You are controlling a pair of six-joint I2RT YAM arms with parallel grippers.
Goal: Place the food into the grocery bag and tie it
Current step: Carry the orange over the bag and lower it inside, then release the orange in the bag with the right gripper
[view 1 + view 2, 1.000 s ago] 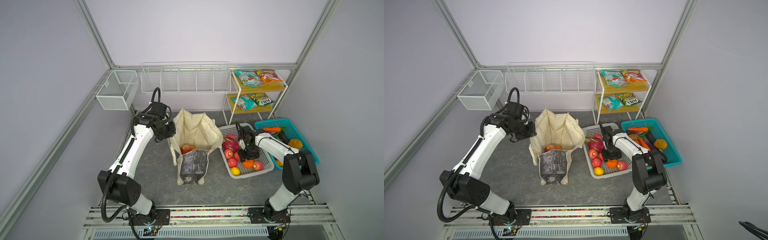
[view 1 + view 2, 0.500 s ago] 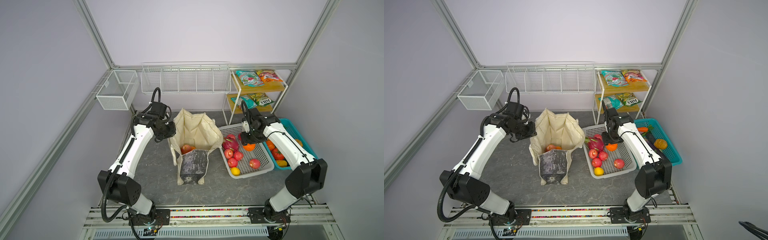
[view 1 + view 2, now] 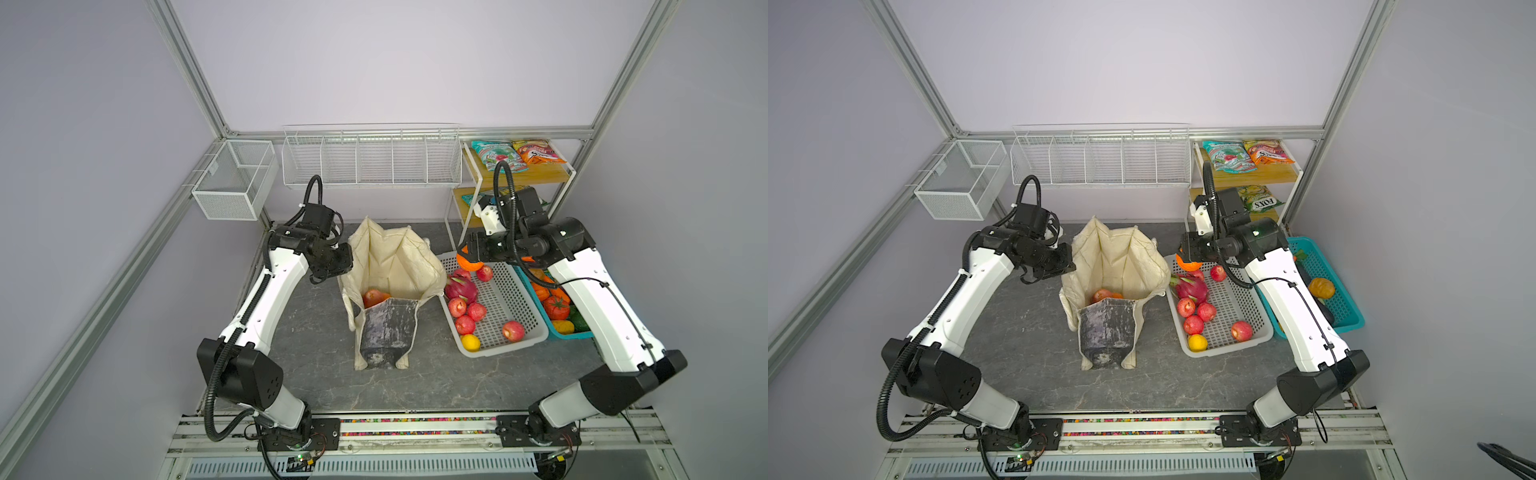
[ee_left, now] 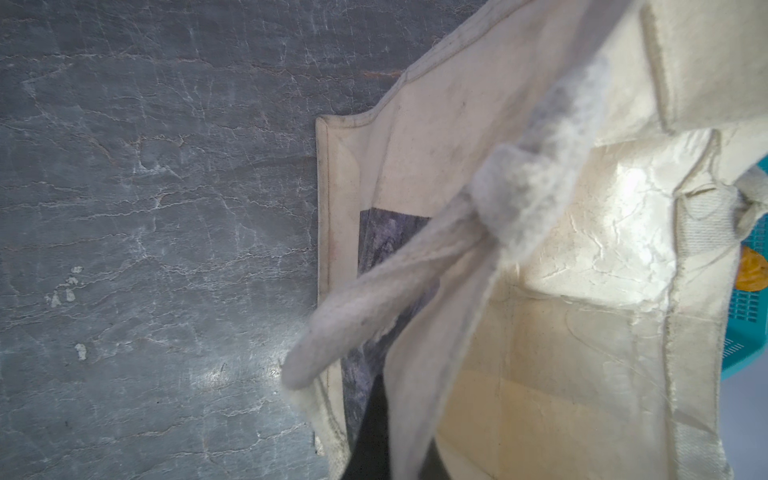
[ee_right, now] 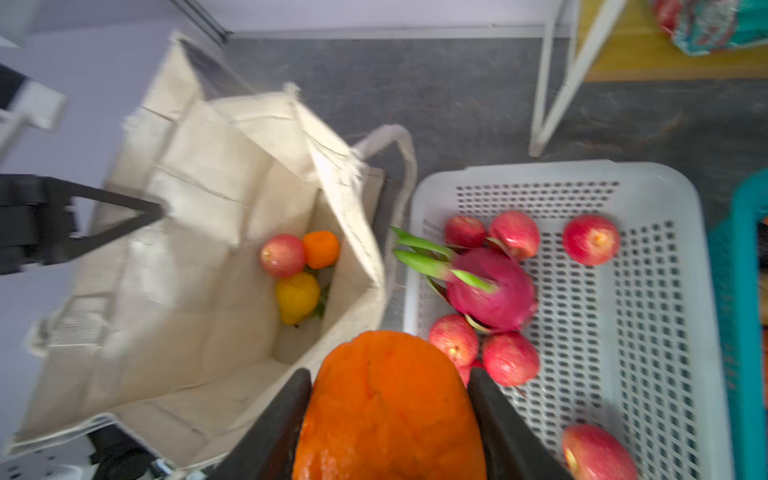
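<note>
Likely a lab: aluminium frame, plain walls, snack shelf.

The grocery bag is stood centrally on the table, with fruits lain in it. The perforated basket is set just right of it, a second basket further right. Snack packets are laid on the shelf rack behind them. An orange is held over the perforated basket's far-left corner.
</note>
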